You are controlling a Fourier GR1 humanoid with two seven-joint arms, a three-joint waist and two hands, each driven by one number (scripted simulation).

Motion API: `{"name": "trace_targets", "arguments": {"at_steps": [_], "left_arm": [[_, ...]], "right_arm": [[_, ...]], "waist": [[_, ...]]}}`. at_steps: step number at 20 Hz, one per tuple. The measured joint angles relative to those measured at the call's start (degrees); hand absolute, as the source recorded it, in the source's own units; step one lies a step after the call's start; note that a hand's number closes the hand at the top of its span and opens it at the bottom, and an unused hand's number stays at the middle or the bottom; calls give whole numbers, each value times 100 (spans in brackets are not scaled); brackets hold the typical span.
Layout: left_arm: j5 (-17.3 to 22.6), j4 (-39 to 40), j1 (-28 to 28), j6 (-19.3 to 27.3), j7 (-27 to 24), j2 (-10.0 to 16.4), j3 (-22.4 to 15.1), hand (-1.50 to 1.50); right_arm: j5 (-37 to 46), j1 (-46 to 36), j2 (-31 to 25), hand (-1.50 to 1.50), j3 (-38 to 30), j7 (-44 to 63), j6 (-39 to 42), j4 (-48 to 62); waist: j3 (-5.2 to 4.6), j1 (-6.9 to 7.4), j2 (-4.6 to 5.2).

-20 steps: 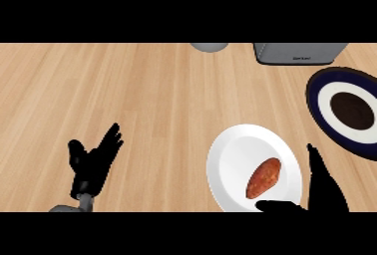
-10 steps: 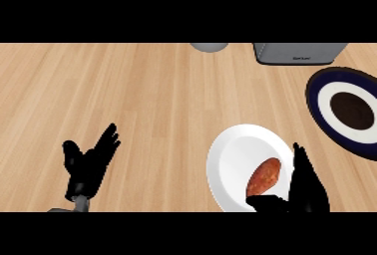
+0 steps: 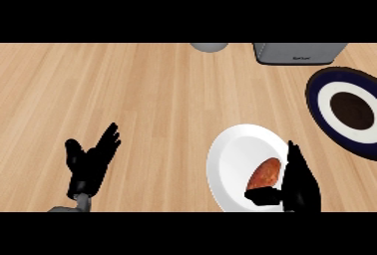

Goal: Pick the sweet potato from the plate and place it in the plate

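Lying on the white plate, near right, the sweet potato has the right hand unclenched along its right side. A close from there might nudge it leftward, unheld — the left hand rests open, near left.

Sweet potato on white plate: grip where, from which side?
Across its middle, from the right, where the right hand stands. The sweet potato lies long and slanted on the white plate, so its narrow width should suit the hand.
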Motion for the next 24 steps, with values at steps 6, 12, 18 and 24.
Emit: {"name": "trace_targets", "arguments": {"at_steps": [6, 12, 18, 24], "left_arm": [[-77, -105, -26, -40, 155, -66, 109, 0], [-151, 86, -16, -196, -18, -133, 225, 0], [-276, -35, 52, -212, 47, -229, 260, 0], [-265, 27, 70, -229, 19, -245, 298, 0]], "right_arm": [[-240, -15, -97, 150, 7, -262, 19, 476], [20, -382, -131, 150, -22, -472, -4, 977], [360, -286, -239, 150, 18, -568, -106, 879], [404, -2, -766, 150, 876, -2142, -464, 209]], "waist": [[-3, 0, -3], [-33, 0, -29], [-23, -5, -22], [0, -23, -42]]}}
